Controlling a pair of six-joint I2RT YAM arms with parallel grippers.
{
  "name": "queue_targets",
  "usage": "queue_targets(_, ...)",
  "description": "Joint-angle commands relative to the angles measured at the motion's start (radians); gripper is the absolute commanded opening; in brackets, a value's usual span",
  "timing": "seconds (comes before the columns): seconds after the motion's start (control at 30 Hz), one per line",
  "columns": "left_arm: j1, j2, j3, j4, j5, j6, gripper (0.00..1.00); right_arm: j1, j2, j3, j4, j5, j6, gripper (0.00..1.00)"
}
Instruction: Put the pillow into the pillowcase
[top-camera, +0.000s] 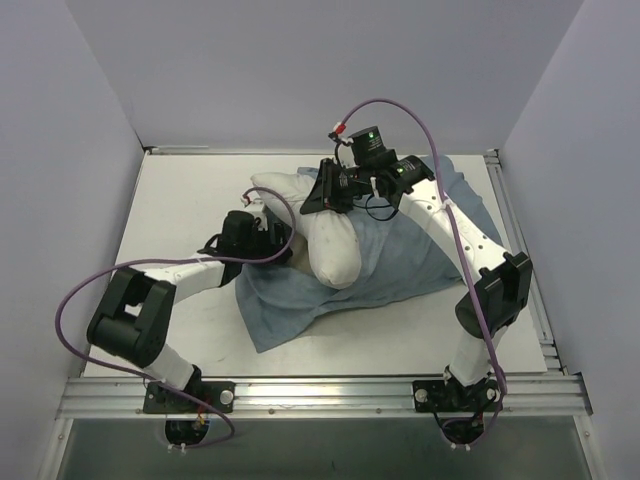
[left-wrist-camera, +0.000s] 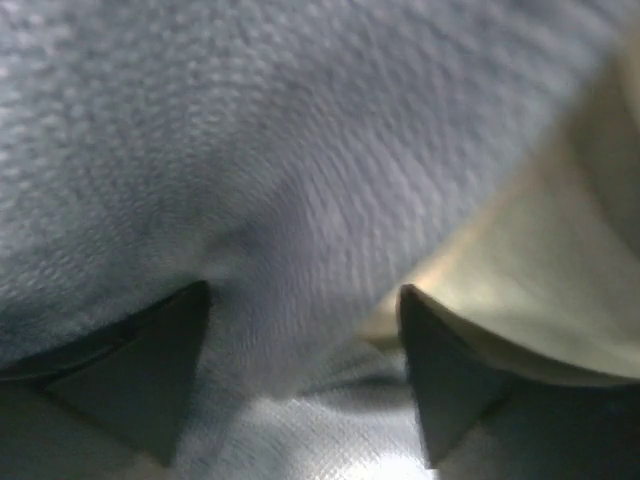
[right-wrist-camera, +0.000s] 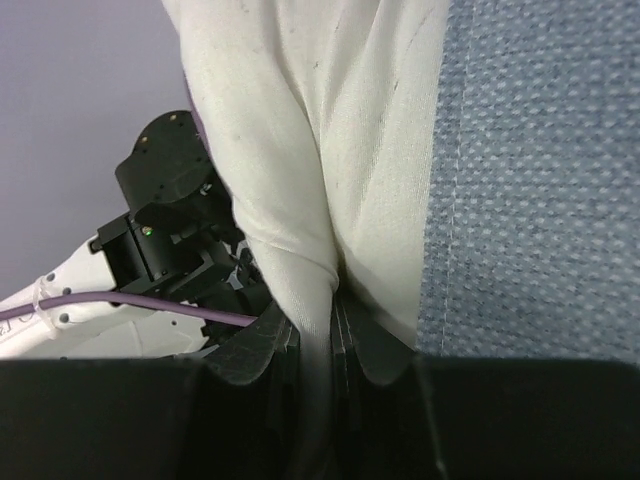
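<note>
Showed even, soft brightness from overhead in the top view, with the pale tabletop (top-camera: 190, 210) cleanly exposed and only faint shadows beside the pillowcase (top-camera: 400, 270) edge. Ran dim and badly blurred in the left wrist view: cloth weave smeared, fingers (left-wrist-camera: 150, 380) of the left tool (left-wrist-camera: 305, 290) reduced to dark, out-of-focus wedges, with one pale glint at the bottom edge. Came out sharper in the right wrist view, with crisp weave and a brightly lit pillow (right-wrist-camera: 300, 130), yet fell to near black around the right tool (right-wrist-camera: 320, 330) and along the whole lower edge.
</note>
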Motion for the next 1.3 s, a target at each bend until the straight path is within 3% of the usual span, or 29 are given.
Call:
queue_targets(0.0,-0.016,0.083,0.102,0.007,-0.162,-0.010,0.81,0.005,-0.064,-0.005,0.055,-0.062,0.048,0.00)
queue_targets(0.03,0.009,0.096,0.119,-0.022,-0.145,-0.007,0.54,-0.006,-0.080,-0.017,0.054,-0.062,0.035,0.00)
queue_targets(0.07,0.035,0.090,0.142,-0.062,-0.099,-0.008,0.37,-0.014,-0.087,-0.045,0.048,-0.058,0.018,0.00)
queue_targets(0.1,0.066,0.070,0.143,-0.073,0.032,-0.014,0.25,-0.023,-0.091,-0.056,0.017,-0.038,-0.005,0.00)
queue_targets(0.13,0.139,0.044,0.142,-0.080,0.103,-0.014,0.07,-0.033,-0.093,-0.068,-0.001,-0.036,-0.099,0.00)
queue_targets(0.2,0.216,-0.056,0.155,-0.125,0.247,-0.010,0.01,-0.034,-0.100,-0.126,-0.052,0.005,-0.251,0.00)
queue_targets(0.27,0.320,-0.108,0.198,-0.273,0.434,0.016,0.00,-0.037,-0.091,-0.174,-0.066,0.033,-0.405,0.00)
queue_targets(0.37,0.426,-0.137,0.307,-0.459,0.563,0.071,0.00,-0.018,-0.065,-0.238,-0.097,-0.009,-0.528,0.00)
queue_targets(0.5,0.444,-0.134,0.407,-0.504,0.645,0.081,0.00,0.061,0.011,-0.254,-0.182,0.070,-0.651,0.00)
queue_targets(0.63,0.412,-0.137,0.453,-0.496,0.795,0.045,0.00,0.103,0.120,-0.181,-0.193,0.155,-0.657,0.00)
queue_targets(0.73,0.329,-0.174,0.470,-0.525,0.889,0.099,0.00,0.092,0.232,-0.062,-0.196,0.203,-0.633,0.00)
queue_targets(0.8,0.291,-0.183,0.485,-0.631,0.900,0.145,0.00,0.075,0.291,0.094,-0.186,0.212,-0.590,0.00)
queue_targets(0.93,0.218,-0.208,0.449,-0.758,0.883,0.231,0.00,0.004,0.291,0.241,-0.088,0.212,-0.371,0.00)
queue_targets(1.0,0.192,-0.213,0.446,-0.840,0.895,0.262,0.00,-0.017,0.266,0.266,-0.019,0.229,-0.286,0.00)
queue_targets(1.1,0.151,-0.208,0.484,-0.863,0.979,0.268,0.00,-0.035,0.239,0.196,0.105,0.407,-0.150,0.00)
queue_targets(1.17,0.123,-0.179,0.544,-0.875,1.036,0.248,0.00,-0.020,0.295,0.190,0.115,0.552,-0.117,0.00)
queue_targets(1.27,0.122,-0.139,0.580,-0.877,1.062,0.217,0.00,-0.003,0.366,0.144,0.130,0.596,-0.087,0.00)
